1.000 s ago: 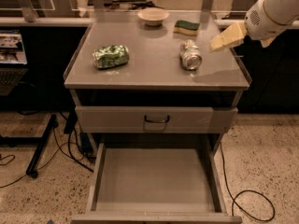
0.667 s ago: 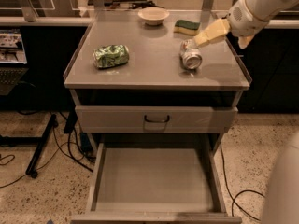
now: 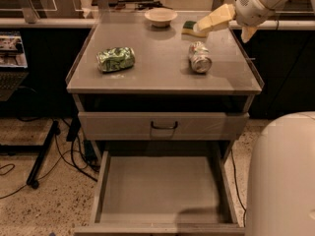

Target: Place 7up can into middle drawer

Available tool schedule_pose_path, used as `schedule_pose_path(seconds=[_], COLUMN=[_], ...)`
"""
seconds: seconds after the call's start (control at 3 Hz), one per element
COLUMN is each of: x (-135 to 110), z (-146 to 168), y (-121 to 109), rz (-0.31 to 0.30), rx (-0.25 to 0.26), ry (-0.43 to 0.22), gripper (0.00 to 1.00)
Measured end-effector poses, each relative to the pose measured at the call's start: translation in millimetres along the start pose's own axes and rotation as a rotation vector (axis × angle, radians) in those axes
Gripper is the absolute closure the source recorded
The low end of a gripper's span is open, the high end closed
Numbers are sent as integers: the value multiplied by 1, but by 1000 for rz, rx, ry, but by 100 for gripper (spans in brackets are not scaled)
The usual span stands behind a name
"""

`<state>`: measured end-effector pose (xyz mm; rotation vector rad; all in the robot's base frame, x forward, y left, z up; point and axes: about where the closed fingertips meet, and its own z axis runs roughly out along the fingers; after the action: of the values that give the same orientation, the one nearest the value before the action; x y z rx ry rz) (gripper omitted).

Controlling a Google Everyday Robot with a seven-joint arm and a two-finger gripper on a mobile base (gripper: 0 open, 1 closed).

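Our tool (image 3: 222, 29) hovers open and empty at one o'clock of the 7up can (image 3: 199, 57). We should drop squarely across its sides, with the middle drawer (image 3: 162, 193) open at six.

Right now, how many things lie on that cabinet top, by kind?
Cans: 2 (7up can, green can)
Bowls: 1 (bowl)
Sponges: 1 (sponge)
Total: 4
The end effector hovers above the sponge, at the back right.

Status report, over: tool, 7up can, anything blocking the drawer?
Tool open, over cabinet rear-right, behind 7up can. Can on its side on top, ungrasped. Middle drawer open, unobstructed.
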<state>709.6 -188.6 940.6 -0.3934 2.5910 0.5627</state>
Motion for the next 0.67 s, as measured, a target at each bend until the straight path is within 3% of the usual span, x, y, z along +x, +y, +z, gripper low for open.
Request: schedule_pose_path(seconds=[0.33,0.67], x=[4,1], z=[11,39], y=[-6,-6], rz=[27,46], rx=[-22,-83], ry=[6,21], gripper=[0,0])
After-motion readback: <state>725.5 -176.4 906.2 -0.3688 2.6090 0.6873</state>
